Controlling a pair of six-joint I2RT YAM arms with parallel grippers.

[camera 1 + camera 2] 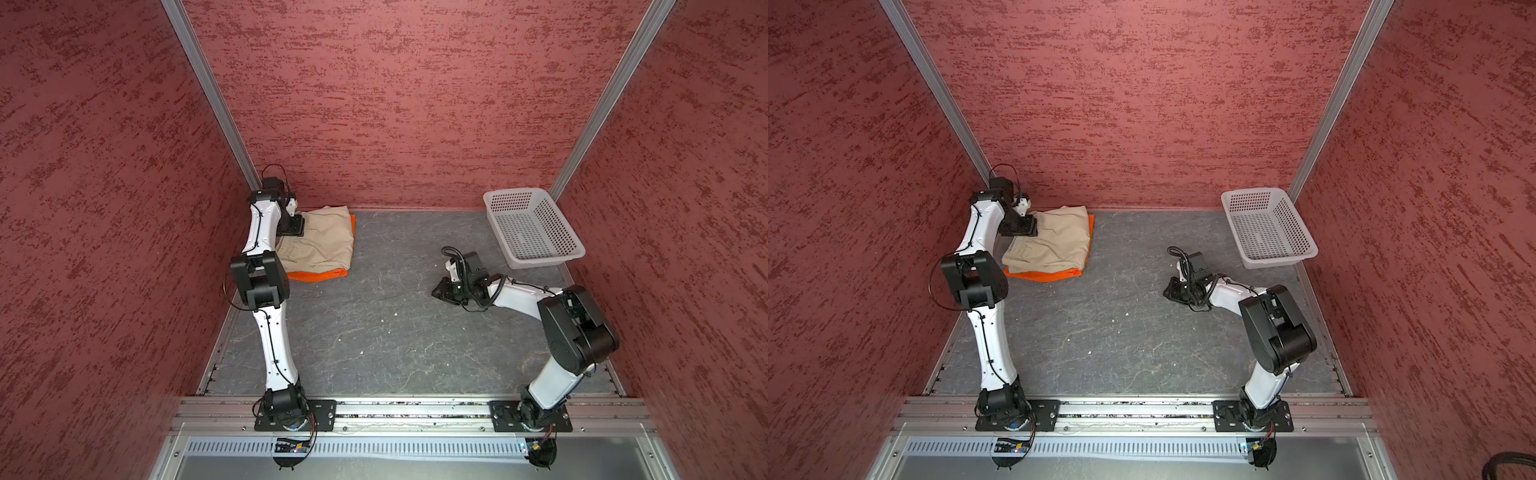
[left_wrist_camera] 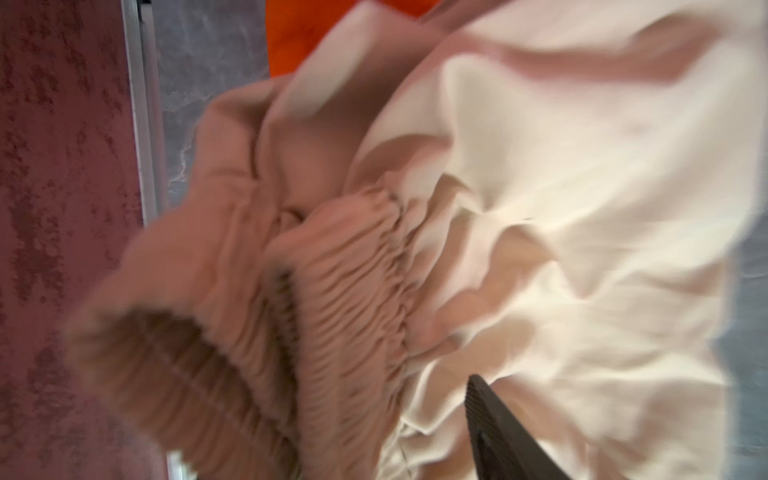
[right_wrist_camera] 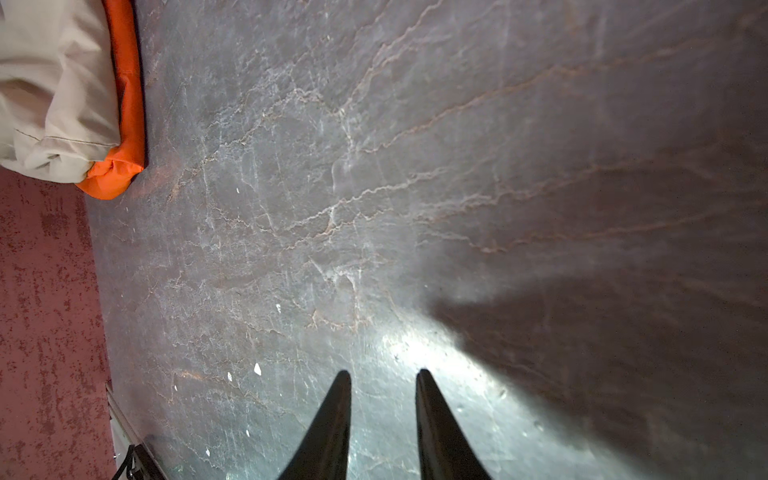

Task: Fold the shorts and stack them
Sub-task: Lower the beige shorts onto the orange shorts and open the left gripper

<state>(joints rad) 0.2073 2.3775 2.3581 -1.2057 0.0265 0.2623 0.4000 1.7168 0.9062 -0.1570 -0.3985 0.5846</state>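
- Find the beige shorts (image 1: pixel 324 241) folded in the far-left corner of the worktop (image 1: pixel 374 324). They lie on top of the orange shorts (image 1: pixel 316 274), whose edge shows along the near and right sides of the stack in both top views.
- The left gripper (image 1: pixel 292 227) is at the left, waistband end of the beige shorts, touching the cloth.
- In the left wrist view, one finger (image 2: pixel 498 432) shows against the pale fabric beside the gathered waistband (image 2: pixel 353 291). The other finger is hidden and the picture is blurred, but this gripper is parted, not clamped on the cloth.
- The right gripper (image 3: pixel 382 374) is low over bare worktop right of centre, well apart from the stack. Its fingers are slightly parted with nothing between them.
- A white perforated basket (image 1: pixel 540 261) sits in the far-right corner, just beyond the right gripper and not touching it.
- The left arm's elbow (image 1: pixel 259 282) overhangs the near-left corner of the stack and hides it.
- The stack lies near the left wall (image 1: pixel 104 208) and near the back wall (image 1: pixel 395 104).
- Your open room is the middle of the worktop between the arms, down to the front rail (image 1: pixel 395 409).
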